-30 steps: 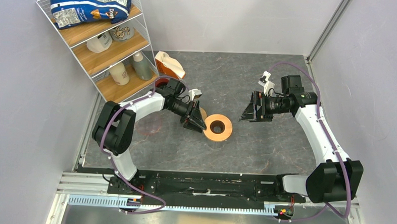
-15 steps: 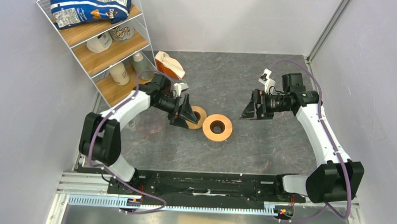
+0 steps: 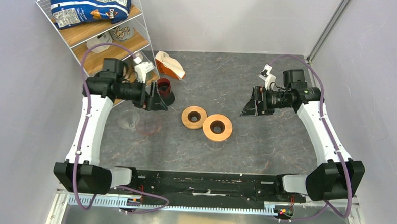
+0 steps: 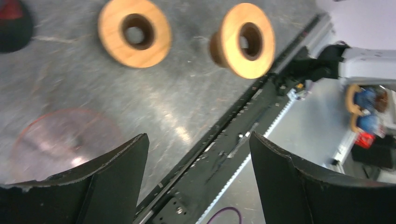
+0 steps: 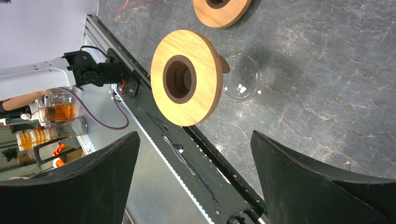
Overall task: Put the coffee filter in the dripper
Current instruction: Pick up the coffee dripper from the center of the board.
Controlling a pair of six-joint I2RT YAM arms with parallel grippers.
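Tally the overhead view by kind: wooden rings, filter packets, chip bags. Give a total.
Wooden rings: 2 (one on the dripper, plus the bare wooden ring)
Filter packet: 1
Chip bag: 1
Total: 4

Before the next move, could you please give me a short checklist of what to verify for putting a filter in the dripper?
1. Left gripper open and empty: ok.
2. Right gripper open and empty: ok.
3. Dripper upright, wooden collar on top: ok.
4. Dripper opening free of paper: ok.
5. Single coffee filter located: not ok. Only the orange-and-white packet shows, beside the shelf.
6. Bare wooden ring told apart from the dripper: ok. It lies just to the left, with no glass under it.
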